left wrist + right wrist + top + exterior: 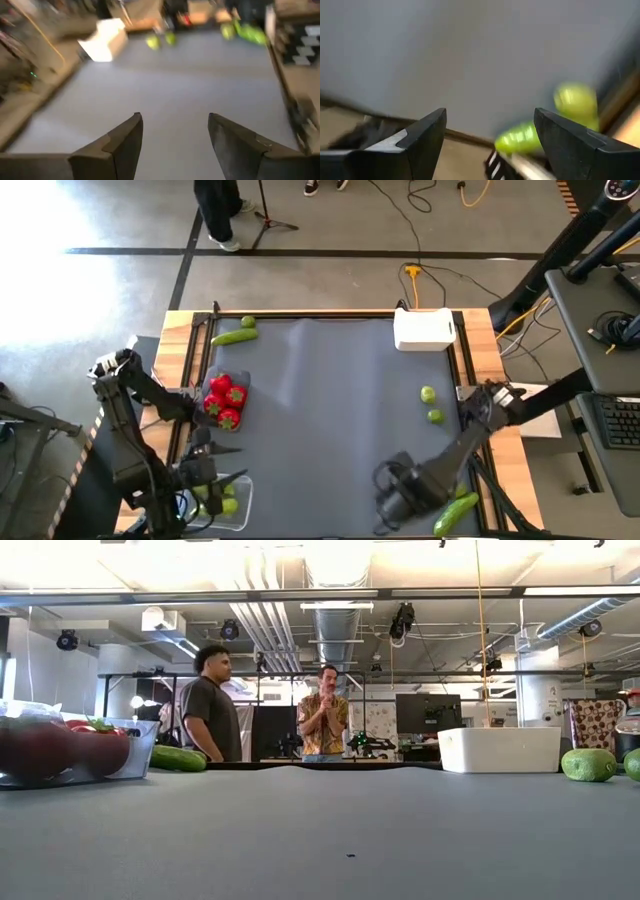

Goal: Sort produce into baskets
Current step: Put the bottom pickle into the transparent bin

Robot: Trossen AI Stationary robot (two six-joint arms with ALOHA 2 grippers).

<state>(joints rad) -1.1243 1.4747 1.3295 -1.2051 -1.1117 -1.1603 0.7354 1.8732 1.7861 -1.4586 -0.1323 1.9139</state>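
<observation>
Round red pieces [225, 402] sit together in a small container at the table's left. A green cucumber [235, 335] and a lime ball [248, 322] lie at the far left. Two lime balls [431, 404] lie on the mat at the right, and another cucumber [455, 512] lies at the near right edge. The white box [425, 330] stands at the far right. A clear tub [225, 498] with lime balls stands at the near left. My left gripper [222, 463] is open above that tub, pointing across the table. My right gripper [490, 140] is open, pointing down, left of the near cucumber [520, 137].
The grey mat [330, 420] lies bare in its middle. Wooden table edges [478, 350] frame it. Two people [270, 715] stand in the room beyond the far edge. Cables [420, 275] lie on the floor behind the table.
</observation>
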